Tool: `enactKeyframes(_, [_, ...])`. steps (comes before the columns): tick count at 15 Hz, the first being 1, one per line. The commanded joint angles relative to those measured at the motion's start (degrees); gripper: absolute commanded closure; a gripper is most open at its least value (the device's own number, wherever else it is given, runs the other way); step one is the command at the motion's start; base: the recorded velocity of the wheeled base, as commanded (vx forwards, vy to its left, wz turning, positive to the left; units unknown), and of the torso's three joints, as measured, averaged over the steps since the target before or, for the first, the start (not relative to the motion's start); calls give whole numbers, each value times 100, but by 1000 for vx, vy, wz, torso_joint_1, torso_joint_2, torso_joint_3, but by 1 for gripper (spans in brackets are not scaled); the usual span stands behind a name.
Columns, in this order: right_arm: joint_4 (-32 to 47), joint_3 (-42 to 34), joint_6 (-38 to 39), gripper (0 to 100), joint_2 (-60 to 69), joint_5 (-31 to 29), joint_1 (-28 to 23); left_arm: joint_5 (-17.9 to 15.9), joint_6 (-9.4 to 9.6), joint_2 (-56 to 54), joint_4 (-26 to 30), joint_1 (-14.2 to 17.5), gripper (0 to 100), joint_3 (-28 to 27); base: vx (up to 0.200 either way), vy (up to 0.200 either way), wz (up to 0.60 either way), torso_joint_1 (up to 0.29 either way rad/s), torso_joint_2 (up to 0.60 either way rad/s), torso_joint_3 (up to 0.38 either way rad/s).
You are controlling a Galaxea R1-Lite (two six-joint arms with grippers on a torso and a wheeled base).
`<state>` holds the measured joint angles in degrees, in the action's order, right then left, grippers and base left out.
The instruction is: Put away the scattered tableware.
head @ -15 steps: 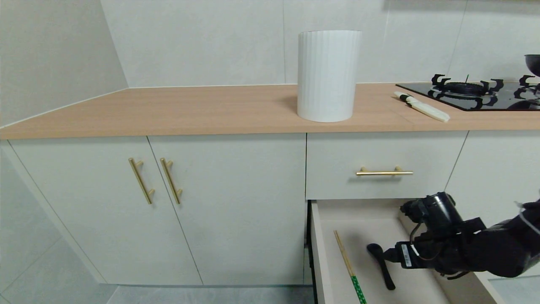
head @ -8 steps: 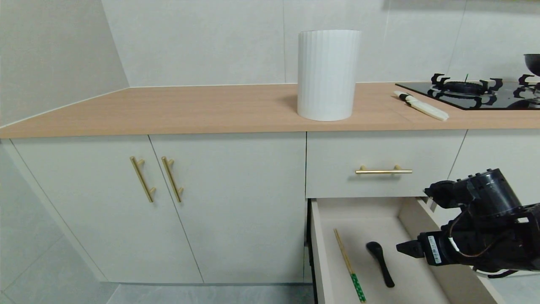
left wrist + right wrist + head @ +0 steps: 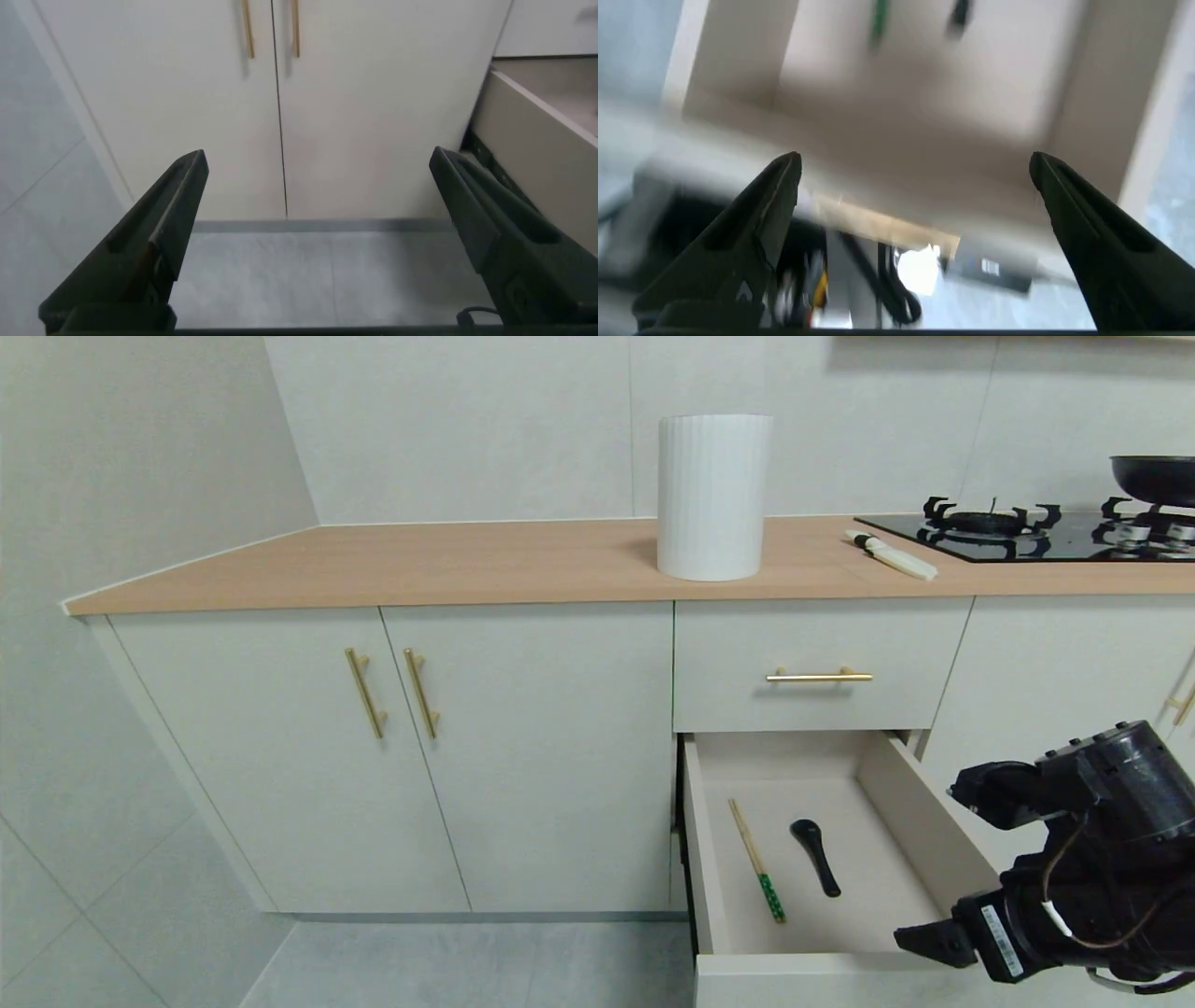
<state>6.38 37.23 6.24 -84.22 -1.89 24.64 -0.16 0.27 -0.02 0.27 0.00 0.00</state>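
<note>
The left pincer (image 3: 316,163) hangs low before the double cabinet doors (image 3: 401,756), jaws spread wide with nothing between them. On the wooden surface (image 3: 420,560) above stands a tall white ribbed container (image 3: 713,497). Below and just right of it, the lower drawer (image 3: 924,831) stands pulled out toward the near side. In it lie a pair of chopsticks (image 3: 757,861) and, just to their right and apart from them, a black spoon (image 3: 815,857), both with their long axes running far to near. One item looks left out: a pale knife (image 3: 890,554) on the surface, right of the container and just left of the stove (image 3: 1018,527). Its long axis runs from far-left to near-right, with the dark-banded end at the far left. The right pincer (image 3: 910,163) sits at the drawer's near right corner, jaws wide apart and empty. From it the knife lies up and far, slightly left. The right arm is much the nearer, so I judge the pick falls to it, with the jaws turned across the knife's axis.
</note>
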Motion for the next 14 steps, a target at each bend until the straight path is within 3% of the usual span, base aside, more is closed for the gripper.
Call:
enactKeyframes(1, [312,-5,-27,0,82,242,217,-2,0,2,0,0,0,0,0,0,0,0,0,0])
enactKeyframes(4, [1050,-14,-466,0,11,664,604,-2,0,2,0,0,0,0,0,0,0,0,0,0])
enactKeyframes(10, [1015,109,-440,0,-1263,857,656,-2,0,2,0,0,0,0,0,0,0,0,0,0])
enactKeyframes(14, [751,417,501,0,-1861,374,639,-2,0,2,0,0,0,0,0,0,0,0,0,0])
